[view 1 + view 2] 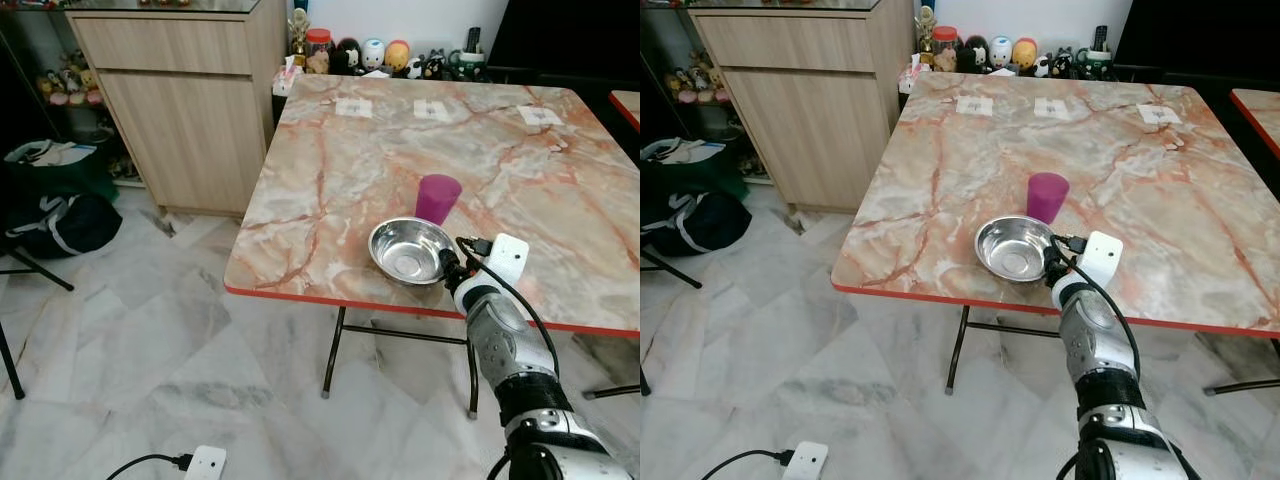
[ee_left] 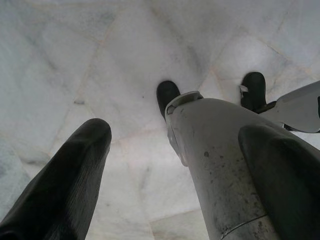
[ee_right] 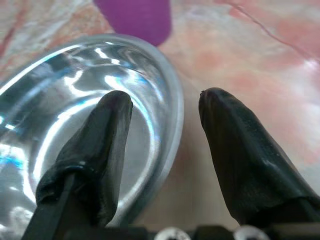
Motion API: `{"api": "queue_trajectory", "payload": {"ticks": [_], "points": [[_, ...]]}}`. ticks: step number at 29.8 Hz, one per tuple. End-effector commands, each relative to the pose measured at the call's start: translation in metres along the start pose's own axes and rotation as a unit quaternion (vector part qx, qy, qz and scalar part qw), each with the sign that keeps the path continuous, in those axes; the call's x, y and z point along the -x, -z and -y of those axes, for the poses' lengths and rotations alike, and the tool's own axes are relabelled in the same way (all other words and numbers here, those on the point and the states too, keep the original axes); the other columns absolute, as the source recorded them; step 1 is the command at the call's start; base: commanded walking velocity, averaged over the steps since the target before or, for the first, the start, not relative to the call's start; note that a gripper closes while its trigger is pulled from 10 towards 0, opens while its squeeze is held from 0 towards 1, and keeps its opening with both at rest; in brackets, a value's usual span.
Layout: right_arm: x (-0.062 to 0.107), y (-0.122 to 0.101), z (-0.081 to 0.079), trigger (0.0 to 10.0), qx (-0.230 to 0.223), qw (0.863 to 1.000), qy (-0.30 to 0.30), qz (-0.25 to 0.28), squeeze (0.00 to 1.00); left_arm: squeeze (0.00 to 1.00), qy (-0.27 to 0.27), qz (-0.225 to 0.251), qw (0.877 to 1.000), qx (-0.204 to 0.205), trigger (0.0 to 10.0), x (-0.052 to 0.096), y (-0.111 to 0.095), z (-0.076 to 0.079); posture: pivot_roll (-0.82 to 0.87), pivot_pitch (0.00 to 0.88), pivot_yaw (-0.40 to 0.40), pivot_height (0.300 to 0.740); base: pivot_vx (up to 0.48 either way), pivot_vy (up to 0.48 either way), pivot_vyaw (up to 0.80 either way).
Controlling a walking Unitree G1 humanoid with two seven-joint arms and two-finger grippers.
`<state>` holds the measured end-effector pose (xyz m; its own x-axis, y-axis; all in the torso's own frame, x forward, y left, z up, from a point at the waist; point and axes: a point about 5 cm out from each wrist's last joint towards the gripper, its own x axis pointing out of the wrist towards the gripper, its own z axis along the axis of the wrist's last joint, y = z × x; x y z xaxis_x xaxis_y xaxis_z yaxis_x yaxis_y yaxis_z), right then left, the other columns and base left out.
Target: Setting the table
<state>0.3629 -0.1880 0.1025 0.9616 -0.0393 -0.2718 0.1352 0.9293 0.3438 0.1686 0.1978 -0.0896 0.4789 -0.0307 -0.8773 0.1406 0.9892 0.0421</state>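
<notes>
Just in front of the purple cup (image 1: 438,197), the right gripper (image 3: 162,117) straddles, jaws parted, the rim of the light, slippery steel bowl (image 1: 408,250).

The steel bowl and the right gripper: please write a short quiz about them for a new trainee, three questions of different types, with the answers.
1. True or false: the right gripper has one finger inside the steel bowl and one outside its rim.
2. Multiple choice: what stands just beyond the bowl on the marble table?
A. a purple cup
B. a glass jug
C. a white plate
3. Fill in: the left gripper hangs over the ____.

Key
1. True; the fingers straddle the rim, still apart.
2. A, the purple cup.
3. Floor.
</notes>
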Motion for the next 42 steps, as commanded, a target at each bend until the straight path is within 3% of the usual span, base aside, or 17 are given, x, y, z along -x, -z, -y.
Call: {"api": "queue_trajectory", "payload": {"ticks": [1, 12, 13, 14, 15, 16, 17, 37, 42], "points": [[-0.001, -0.002, 0.000, 10.0, -0.005, 1.000, -0.002, -0.002, 0.00, 0.00, 0.002, -0.016, 1.000, -0.001, 10.0, 0.001, 0.010, 0.001, 0.09, 0.062, -0.044, 0.740, 0.000, 0.000, 0.00], [-0.003, 0.006, 0.001, 10.0, -0.016, 0.999, 0.000, -0.028, 0.00, 0.00, 0.004, -0.017, 1.000, 0.000, 10.0, 0.001, 0.010, 0.002, 0.09, 0.063, -0.043, 0.740, 0.000, 0.000, 0.00], [-0.003, 0.007, 0.002, 9.4, -0.018, 0.999, 0.001, -0.030, 0.00, 0.00, 0.004, -0.017, 1.000, 0.000, 10.0, 0.001, 0.010, 0.002, 0.09, 0.063, -0.043, 0.740, 0.000, 0.000, 0.00], [-0.003, 0.007, 0.002, 9.4, -0.018, 0.999, 0.001, -0.030, 0.00, 0.00, 0.004, -0.017, 1.000, 0.000, 10.0, 0.001, 0.010, 0.002, 0.09, 0.063, -0.043, 0.740, 0.000, 0.000, 0.00], [-0.003, 0.008, 0.002, 4.6, -0.022, 0.999, -0.001, -0.029, 0.00, 0.00, 0.004, -0.017, 1.000, -0.001, 10.0, 0.001, 0.010, 0.002, 0.09, 0.063, -0.043, 0.740, 0.000, 0.000, 0.00], [-0.003, 0.008, 0.002, 0.7, -0.024, 0.999, -0.002, -0.027, 0.00, 0.00, 0.004, -0.017, 1.000, -0.001, 10.0, 0.001, 0.010, 0.002, 0.09, 0.063, -0.043, 0.740, 0.000, 0.000, 0.00], [-0.003, 0.006, 0.000, 0.0, -0.029, 0.999, -0.008, -0.021, 0.00, 0.00, 0.004, -0.017, 1.000, -0.001, 10.0, 0.001, 0.010, 0.002, 0.09, 0.063, -0.045, 0.740, 0.000, 0.000, 0.00], [-0.005, 0.003, -0.007, 0.0, -0.038, 0.999, -0.022, -0.006, 0.00, 0.00, 0.006, -0.017, 1.000, -0.003, 10.0, 0.001, 0.010, 0.003, 0.09, 0.052, -0.046, 0.740, 0.000, 0.000, 0.00], [-0.002, -0.002, -0.010, 0.0, -0.067, 0.996, -0.031, 0.043, 0.00, 0.00, 0.006, -0.017, 1.000, -0.007, 10.0, 0.001, 0.010, 0.002, 0.09, 0.044, -0.044, 0.740, 0.000, 0.000, 0.00]]}}
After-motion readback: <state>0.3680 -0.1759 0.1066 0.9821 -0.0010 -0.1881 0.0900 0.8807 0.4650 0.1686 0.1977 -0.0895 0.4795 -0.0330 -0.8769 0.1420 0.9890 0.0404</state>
